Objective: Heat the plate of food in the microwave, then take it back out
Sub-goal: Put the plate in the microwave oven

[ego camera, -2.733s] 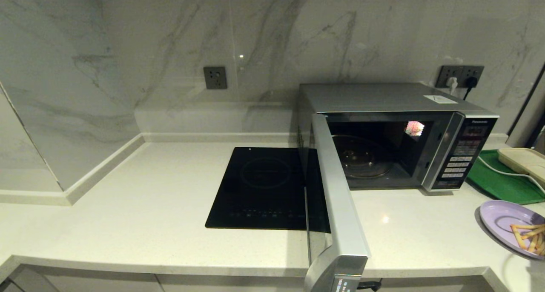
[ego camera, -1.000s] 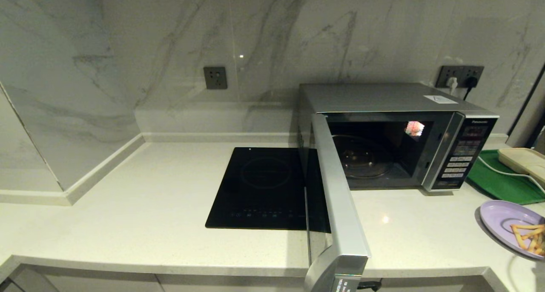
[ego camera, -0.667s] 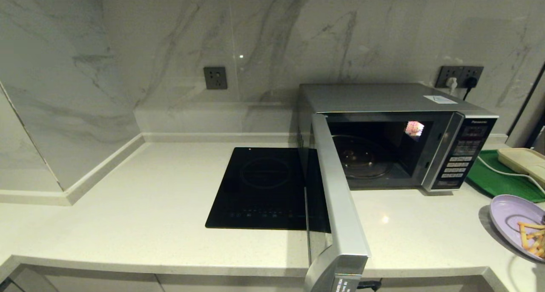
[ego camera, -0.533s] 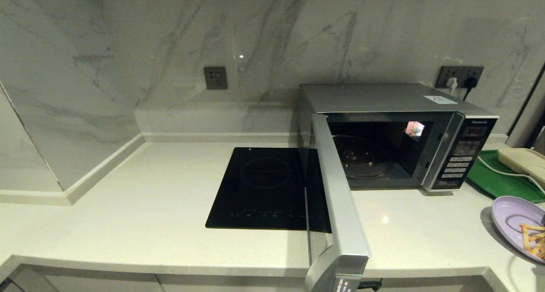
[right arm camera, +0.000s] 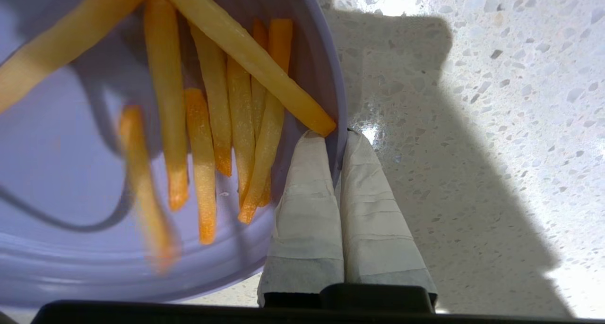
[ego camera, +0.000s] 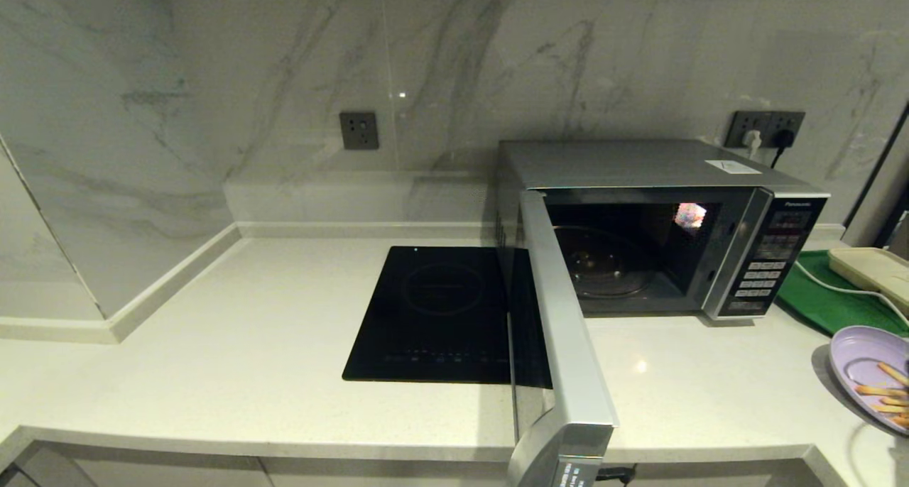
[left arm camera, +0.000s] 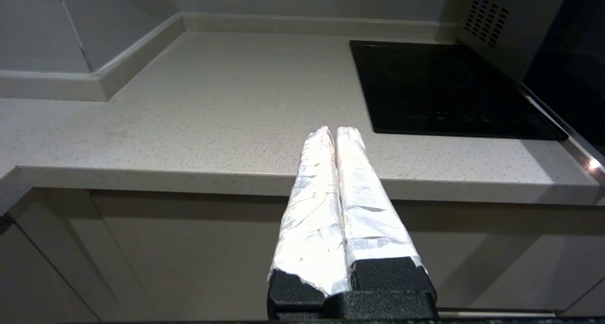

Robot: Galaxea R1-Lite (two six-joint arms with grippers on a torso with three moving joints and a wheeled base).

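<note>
The plate of food (ego camera: 863, 363), pale purple with several orange-yellow fries, lies at the right edge of the counter, partly cut off in the head view. In the right wrist view my right gripper (right arm camera: 336, 137) is shut on the rim of the plate of food (right arm camera: 56, 182), one finger inside by the fries (right arm camera: 208, 125) and one outside. The silver microwave (ego camera: 639, 164) stands at the back right, its door (ego camera: 561, 331) swung wide open toward me and its cavity empty. My left gripper (left arm camera: 334, 131) is shut on nothing, parked before the counter's front edge.
A black induction cooktop (ego camera: 440, 309) is set into the counter left of the open door. A green tray (ego camera: 827, 304) holding a cream box (ego camera: 870, 267) with a white cable sits right of the microwave. Marble walls close the back and left.
My right gripper has closed from open onto the plate's rim. The plate has shifted to the right and the fries have slid across it.
</note>
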